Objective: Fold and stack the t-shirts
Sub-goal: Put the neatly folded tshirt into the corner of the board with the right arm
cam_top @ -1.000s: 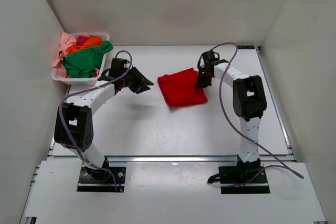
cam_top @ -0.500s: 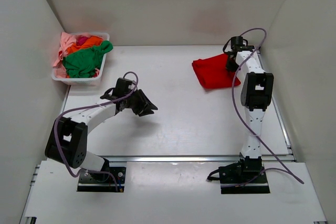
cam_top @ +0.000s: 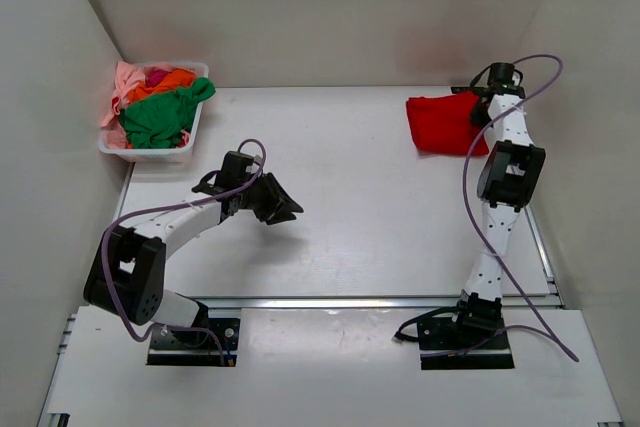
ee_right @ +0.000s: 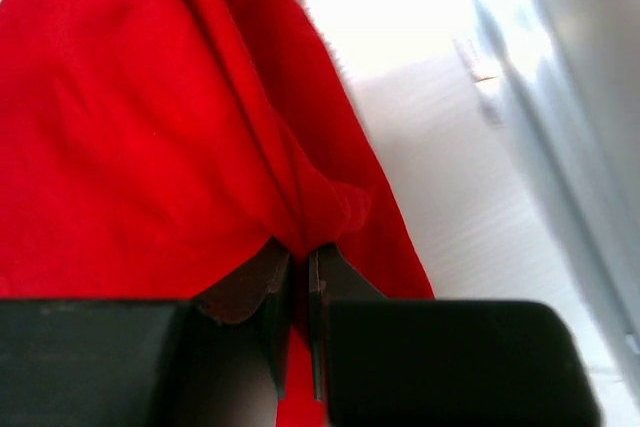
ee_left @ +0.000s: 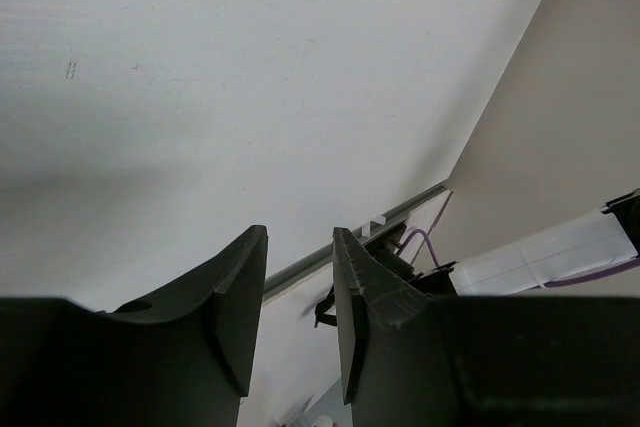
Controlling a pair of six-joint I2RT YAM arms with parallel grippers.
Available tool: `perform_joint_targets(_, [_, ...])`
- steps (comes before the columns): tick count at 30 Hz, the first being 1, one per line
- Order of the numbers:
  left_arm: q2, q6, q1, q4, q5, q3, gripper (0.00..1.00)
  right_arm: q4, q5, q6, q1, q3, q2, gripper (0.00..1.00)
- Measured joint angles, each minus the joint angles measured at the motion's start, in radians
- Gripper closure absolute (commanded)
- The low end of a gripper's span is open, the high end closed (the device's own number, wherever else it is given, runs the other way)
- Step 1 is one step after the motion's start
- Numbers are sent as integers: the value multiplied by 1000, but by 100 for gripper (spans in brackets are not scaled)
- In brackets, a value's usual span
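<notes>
The red t-shirt (cam_top: pixel 445 123) lies as a folded bundle in the upper right of the top view, on the counter (cam_top: pixel 360 197) near its far right corner. Its long axis runs roughly left to right across the frame, and its right end meets the right end effector (cam_top: pixel 484 107). In the right wrist view the red t-shirt (ee_right: pixel 150 127) fills the left and centre of the frame. Its creases run diagonally from the top down to the right end effector (ee_right: pixel 300 262), whose jaws are pinched together on a gathered ridge of the cloth at its near edge. The right arm stretches almost straight up the right side of the top view, from its base at the lower right to the upper right corner, with the wrist turned left toward the cloth. The left arm is folded, elbow at the lower left and forearm reaching up and to the right. The left end effector (cam_top: pixel 285 209) points right over bare counter at left centre, well apart from the red shirt. Seen from the left wrist, the left end effector (ee_left: pixel 300 247) has its jaws parted by a narrow gap with nothing between them. In the upper left of the top view the white basket (cam_top: pixel 150 154) holds a heap of green (cam_top: pixel 160 117), orange (cam_top: pixel 165 80), pink (cam_top: pixel 122 82) and magenta (cam_top: pixel 157 75) t-shirts.
</notes>
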Motion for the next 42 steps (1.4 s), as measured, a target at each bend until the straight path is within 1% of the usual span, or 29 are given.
perform_joint_targets(7, [-5, -3, 0, 4, 5, -12, 56, 42, -37, 24, -68, 2, 12, 100])
perform_joint_targets(9, [-6, -3, 0, 3, 5, -12, 57, 57, -47, 23, -71, 11, 30, 97])
perform_joint_targets(11, [-6, 0, 0, 0, 6, -13, 57, 74, -65, 19, -71, 13, 48, 91])
perform_joint_targets(12, [-7, 0, 0, -3, 6, -13, 56, 82, -71, 15, -71, 13, 56, 90])
perform_joint_targets(14, [-10, 1, 0, -4, 6, -17, 56, 105, -77, -3, -69, 13, 63, 79])
perform_joint_targets(17, [-12, 5, -2, -3, 6, -24, 56, 137, -90, -37, -66, 13, 64, 74])
perform_joint_targets(20, [-13, 11, -2, -3, 6, -31, 54, 175, -92, -78, -59, 6, 64, 72])
perform_joint_targets(21, [-13, 13, -2, -3, 6, -32, 54, 194, -84, -92, -55, 1, 64, 69])
perform_joint_targets(22, [-13, 16, -2, -2, 6, -32, 53, 214, -74, -106, -49, -4, 64, 63])
perform_joint_targets(23, [-13, 18, -2, -2, 6, -32, 52, 226, -62, -116, -43, -9, 64, 61])
perform_joint_targets(24, [-13, 20, -2, -1, 7, -32, 50, 235, -45, -127, -36, -12, 64, 52])
perform_joint_targets(25, [-13, 22, -2, 0, 8, -32, 44, 243, -30, -137, -30, -13, 63, 43])
perform_joint_targets(26, [-13, 28, 1, 2, 9, -32, 33, 250, -14, -144, -23, -15, 61, 40])
perform_joint_targets(28, [-14, 38, 8, 6, 18, -32, 2, 262, 11, -164, -9, -29, 44, 23])
perform_joint_targets(29, [-14, 39, 14, 8, 26, -32, 1, 262, 18, -172, -3, -38, 31, 17])
perform_joint_targets(30, [-15, 35, 23, 11, 34, -34, 1, 261, 23, -179, 6, -49, 14, 3])
perform_joint_targets(31, [-17, 31, 35, 17, 45, -38, 3, 258, 28, -189, 15, -64, -9, 1])
perform_joint_targets(35, [-23, 32, 80, 13, 74, -45, 2, 253, 55, -216, 69, -173, -172, 1])
perform_joint_targets(37, [-30, 35, 101, -4, 89, -43, 2, 264, 64, -216, 106, -285, -306, 1])
perform_joint_targets(38, [-35, 36, 109, -12, 98, -43, 1, 262, 62, -214, 120, -328, -369, 3])
perform_joint_targets(39, [-40, 34, 118, -17, 112, -43, 1, 262, 53, -204, 137, -365, -423, 25])
perform_joint_targets(40, [-50, 32, 128, -21, 126, -43, 1, 254, 46, -200, 148, -386, -464, 40])
perform_joint_targets(41, [-62, 26, 139, -21, 145, -43, 1, 244, 33, -183, 157, -404, -502, 59])
perform_joint_targets(42, [-72, 24, 146, -22, 159, -43, 1, 235, 26, -177, 161, -419, -530, 64])
